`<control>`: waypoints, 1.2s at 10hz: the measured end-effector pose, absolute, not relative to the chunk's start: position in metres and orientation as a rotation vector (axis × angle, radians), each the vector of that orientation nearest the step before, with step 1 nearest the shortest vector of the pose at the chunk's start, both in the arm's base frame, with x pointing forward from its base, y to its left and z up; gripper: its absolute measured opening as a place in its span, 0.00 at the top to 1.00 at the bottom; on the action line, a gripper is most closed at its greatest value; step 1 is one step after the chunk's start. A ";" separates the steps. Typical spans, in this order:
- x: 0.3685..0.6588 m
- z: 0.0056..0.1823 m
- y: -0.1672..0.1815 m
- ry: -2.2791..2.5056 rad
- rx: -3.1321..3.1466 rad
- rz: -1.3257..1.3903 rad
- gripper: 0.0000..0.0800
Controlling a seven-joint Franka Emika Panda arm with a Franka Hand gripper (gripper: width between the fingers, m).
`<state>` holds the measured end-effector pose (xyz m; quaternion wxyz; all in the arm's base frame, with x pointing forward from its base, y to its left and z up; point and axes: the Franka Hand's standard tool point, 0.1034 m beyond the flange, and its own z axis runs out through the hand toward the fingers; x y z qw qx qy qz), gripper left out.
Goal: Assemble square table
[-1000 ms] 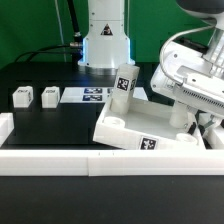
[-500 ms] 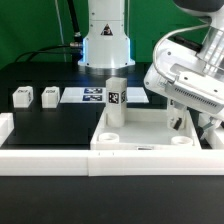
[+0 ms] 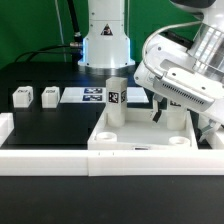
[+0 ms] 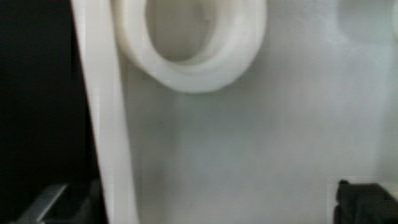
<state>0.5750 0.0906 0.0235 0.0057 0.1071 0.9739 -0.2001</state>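
Note:
The square table's white slab point(image 3: 140, 132) lies ribs-up, its front edge against the low white front wall. One tagged leg point(image 3: 114, 100) stands upright at its far left corner. Two more leg blocks point(image 3: 21, 96) point(image 3: 50, 95) lie on the black table at the exterior view's left. My gripper point(image 3: 168, 112) hovers over the slab's right part, open. In the wrist view the slab's flat surface point(image 4: 249, 140) and a round corner socket point(image 4: 187, 45) fill the frame. My gripper point(image 4: 205, 205) has dark fingertips point(image 4: 370, 200) wide apart at both edges, holding nothing.
The marker board point(image 3: 95, 95) lies behind the slab, in front of the robot base point(image 3: 105, 40). The white border wall point(image 3: 60, 157) runs along the front and turns back at the exterior view's left. The arm's bulk hides the top of a second leg at the slab's far right corner.
The slab has turned from a skewed pose to square against the front wall, and its left leg now stands straight. My gripper has shifted toward the exterior view's left.

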 end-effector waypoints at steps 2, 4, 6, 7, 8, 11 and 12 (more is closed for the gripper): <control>0.575 0.023 0.090 3.049 0.337 -0.626 0.19; 0.575 0.023 0.090 3.049 0.337 -0.626 0.19; 0.575 0.023 0.089 3.050 0.338 -0.627 0.19; 0.575 0.024 0.089 3.049 0.339 -0.626 0.19; 0.577 0.042 0.087 3.040 0.353 -0.672 0.19; 0.564 0.121 0.037 2.976 0.450 -0.737 0.19; 0.554 0.131 0.013 2.965 0.513 -0.753 0.19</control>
